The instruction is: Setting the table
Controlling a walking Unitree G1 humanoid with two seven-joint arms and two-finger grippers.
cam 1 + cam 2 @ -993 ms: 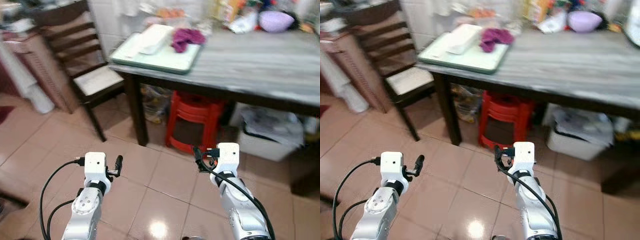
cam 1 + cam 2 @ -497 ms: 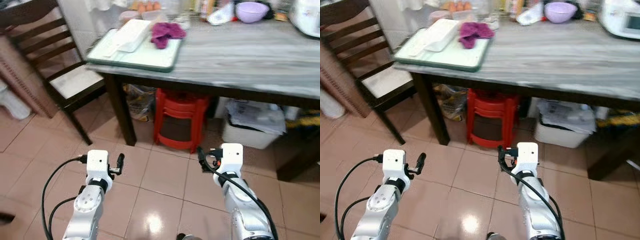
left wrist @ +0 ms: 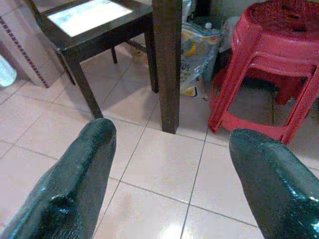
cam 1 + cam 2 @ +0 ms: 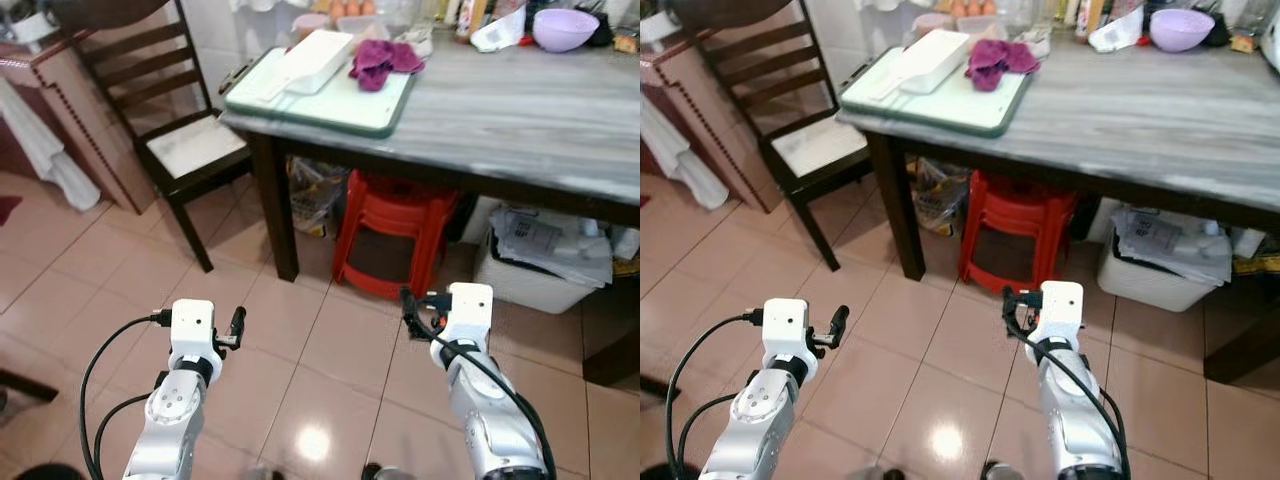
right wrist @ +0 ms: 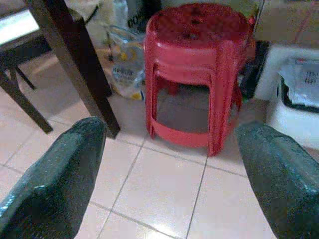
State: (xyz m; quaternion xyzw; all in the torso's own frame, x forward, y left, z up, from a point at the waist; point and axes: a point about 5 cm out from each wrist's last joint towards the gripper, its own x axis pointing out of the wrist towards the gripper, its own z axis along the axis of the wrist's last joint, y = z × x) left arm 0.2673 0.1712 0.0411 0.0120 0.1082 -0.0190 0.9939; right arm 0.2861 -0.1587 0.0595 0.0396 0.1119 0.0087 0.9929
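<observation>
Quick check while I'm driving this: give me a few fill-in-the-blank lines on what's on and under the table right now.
1. The stacked stools under the table are coloured ____.
2. The purple cloth lies on the pale green ____ at the table's corner.
3. The lilac bowl stands at the ____ edge of the table, away from the robot.
4. The left gripper and right gripper both hover above the floor with fingers ____.

Missing words: red; tray; far; open
</observation>
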